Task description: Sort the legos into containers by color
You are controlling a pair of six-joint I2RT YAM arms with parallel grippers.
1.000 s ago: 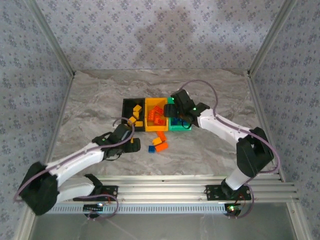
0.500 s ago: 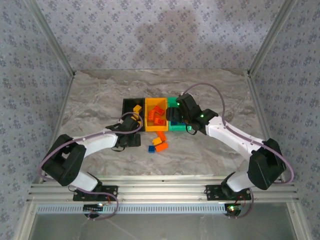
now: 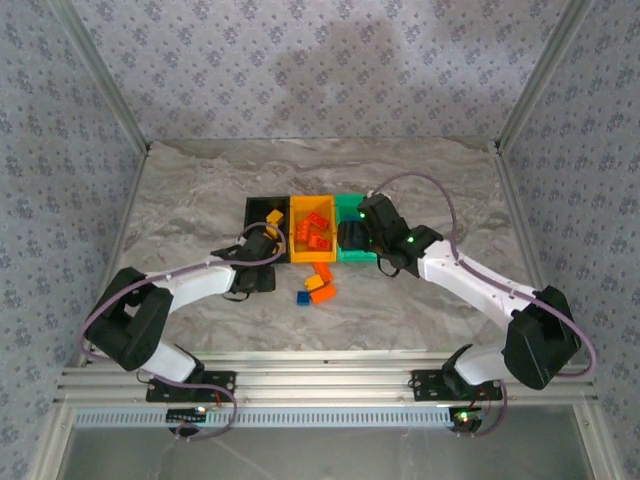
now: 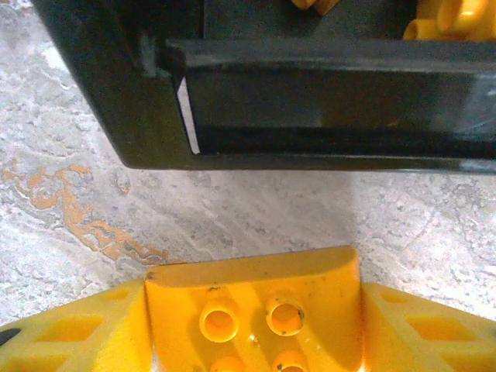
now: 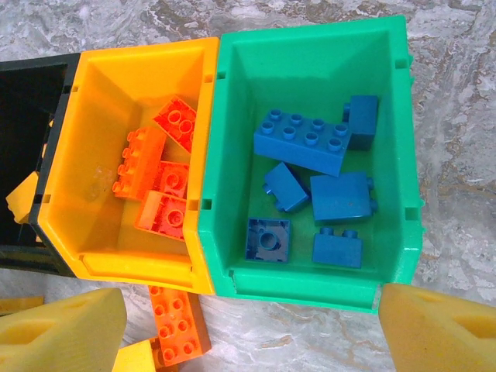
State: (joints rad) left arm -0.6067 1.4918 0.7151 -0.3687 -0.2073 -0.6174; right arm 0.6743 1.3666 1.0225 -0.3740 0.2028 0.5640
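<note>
Left gripper [image 3: 264, 249]: clamped on a yellow brick [image 4: 256, 310], brought up in the last second to the black bin's [image 4: 310, 101] near wall, not yet dropped. Right gripper [image 5: 252, 333]: fingers spread, empty, drawn back over the green bin [image 5: 310, 50] with its blue bricks [image 5: 304, 141]. Orange bricks [image 3: 321, 284] and one blue brick [image 3: 302, 298] are loose on the table [image 3: 200, 190] and unsorted.

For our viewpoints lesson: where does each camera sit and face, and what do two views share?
Top external: high behind, looking down on the table; left arm, right arm show.
Left wrist: low, facing the black bin; left claw grips a yellow brick.
Right wrist: looking down into the green bin; open right claw shows.
Shared by top and right wrist: green bin.
</note>
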